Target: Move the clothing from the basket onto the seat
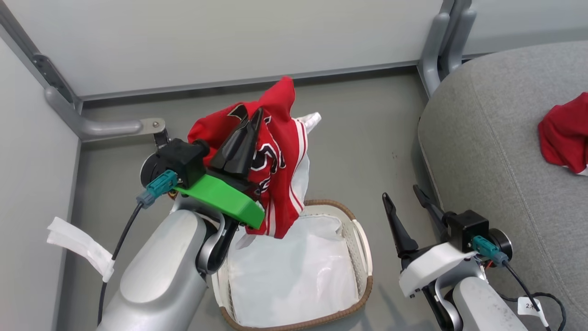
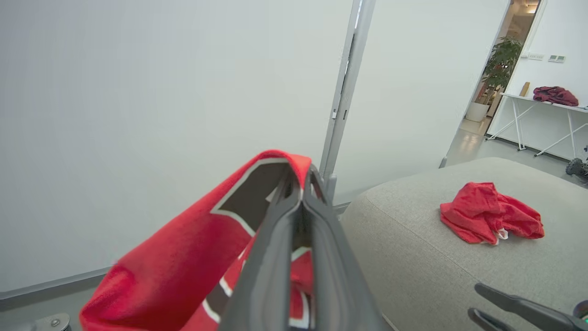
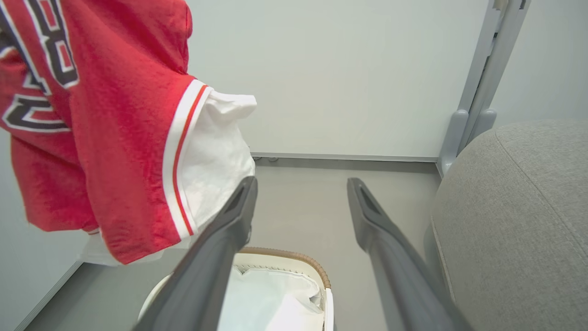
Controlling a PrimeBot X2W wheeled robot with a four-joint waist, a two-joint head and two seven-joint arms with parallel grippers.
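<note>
We see our left claw (image 1: 253, 120) clamped on the red jersey (image 1: 281, 151), which hangs above the basket (image 1: 367, 285). Our right claw (image 1: 400, 192) stands wide and empty, between basket and seat (image 1: 496, 161).

Two red garments: one jersey (image 1: 287, 138) just toward ten o'clock of centre in the head view, and one crumpled red cloth (image 1: 564, 133) at three o'clock. One basket (image 1: 363, 248) (oval, white, brown rim) at six o'clock, with one white lining (image 1: 294, 271). One grey seat (image 1: 496, 151) at three o'clock. Two grippers: left gripper (image 1: 252, 117) at ten o'clock, right gripper (image 1: 400, 192) at four o'clock.
</note>
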